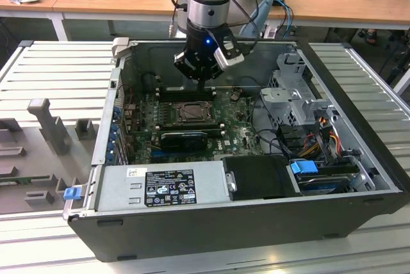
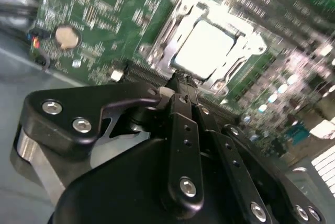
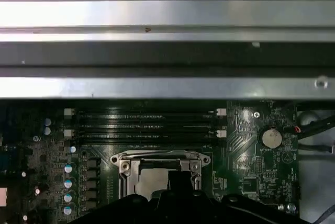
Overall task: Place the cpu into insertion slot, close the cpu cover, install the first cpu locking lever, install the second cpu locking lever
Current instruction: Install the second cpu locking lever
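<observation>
Second wrist view puts the cpu (image 2: 207, 48) in the upper middle of the frame, its pale metal top glaring, seated in the insertion slot (image 2: 236, 75) with the cpu cover (image 2: 180, 12) lying flat round it as a silver frame. The picture is smeared there, so the locking levers cannot be made out. The gripper (image 2: 180, 84) reaches in from the lower frame, its black fingers (image 2: 184, 124) pressed together with nothing between them, tips just short of the socket's near edge.

In the first wrist view the cover (image 3: 159, 157) sits low in the middle, the chip (image 3: 153, 177) partly hidden behind the dark gripper body along the bottom edge. Black memory slots (image 3: 144, 124) run above it and a coin cell (image 3: 271, 138) lies to the right.

In the exterior view the gripper (image 1: 204, 80) hangs at upper centre over the socket (image 1: 190, 113) on the green motherboard (image 1: 237, 134), inside the open computer case (image 1: 359, 159); its fingertips are lost against dark parts.
</observation>
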